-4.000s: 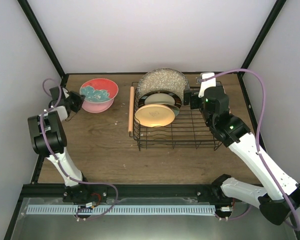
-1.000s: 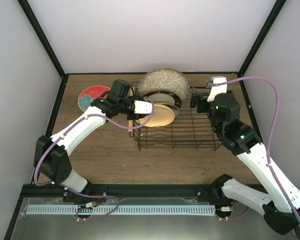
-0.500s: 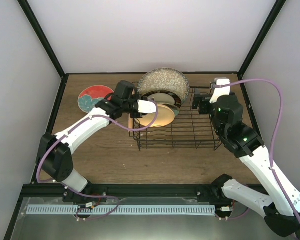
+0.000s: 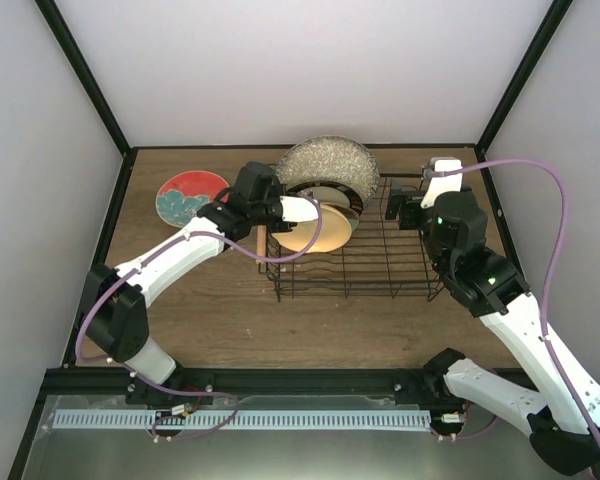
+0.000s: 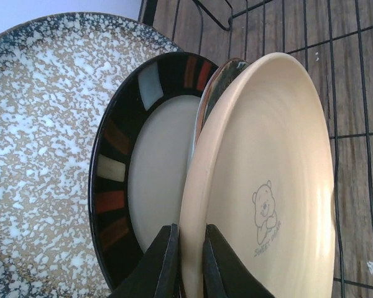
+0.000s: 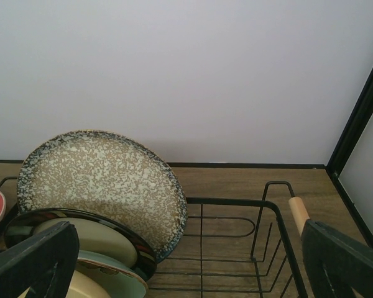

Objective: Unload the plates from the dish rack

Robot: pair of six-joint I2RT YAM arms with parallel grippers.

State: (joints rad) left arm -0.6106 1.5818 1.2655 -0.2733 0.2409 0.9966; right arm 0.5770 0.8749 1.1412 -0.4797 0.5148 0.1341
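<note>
The black wire dish rack (image 4: 380, 270) holds upright plates: the large speckled one (image 4: 325, 160) at the back, the cream one with a dark striped rim (image 4: 332, 192), a pale green one (image 6: 105, 273) and the yellow-tan one (image 4: 330, 232) in front. My left gripper (image 4: 315, 212) is shut on the yellow-tan plate's rim (image 5: 267, 174); in the left wrist view the gripper (image 5: 189, 248) has one finger on each face. The red plate with teal pattern (image 4: 187, 193) lies flat at the table's back left. My right gripper (image 4: 392, 208) is open and empty by the rack's right end.
The rack's right wooden handle (image 6: 298, 214) is just in front of my right gripper (image 6: 186, 264). The left wooden handle (image 4: 261, 245) lies under my left arm. Black frame posts and walls close in the back and sides.
My left gripper has moved right from beside the red plate onto the yellow-tan plate's rim. The right arm has barely moved.
</note>
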